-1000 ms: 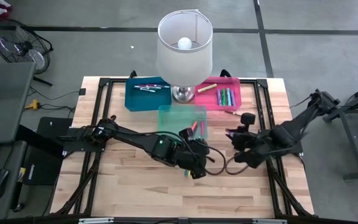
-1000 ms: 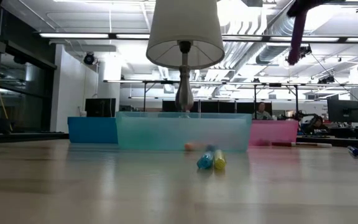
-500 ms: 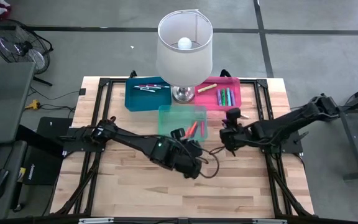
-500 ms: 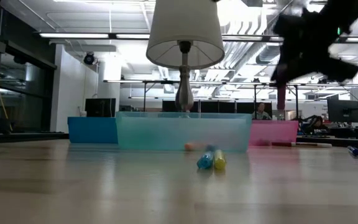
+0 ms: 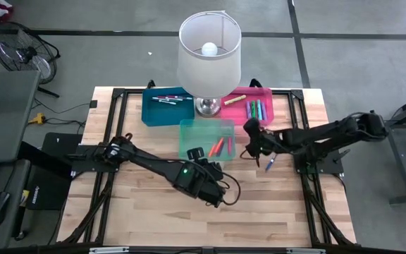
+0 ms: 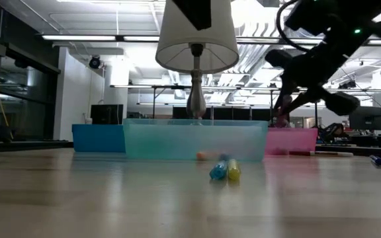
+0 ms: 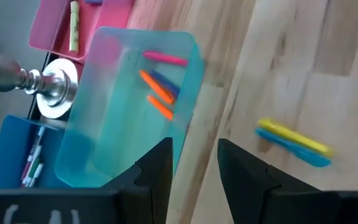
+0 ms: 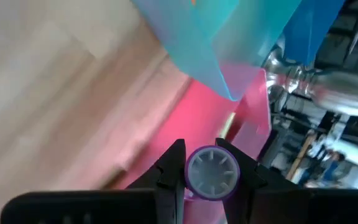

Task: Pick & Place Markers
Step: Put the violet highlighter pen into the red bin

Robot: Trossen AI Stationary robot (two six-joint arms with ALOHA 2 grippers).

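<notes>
My right gripper (image 8: 209,163) has its jaws clamped on a purple marker (image 8: 212,173), end-on, right of centre near the pink bin (image 5: 240,95), presumably for dropping. My left gripper (image 7: 193,163), jaws parted and empty, waits lower centre above the tabletop (image 5: 154,204).

Lighting's pretty even and bright, ceiling strip lights (image 6: 78,38) glaring up top in the low view. The lamp (image 5: 209,51) bulb looks blown out from overhead. Both wrist views are motion-smeared, and the low view's near table (image 6: 111,205) is soft.
</notes>
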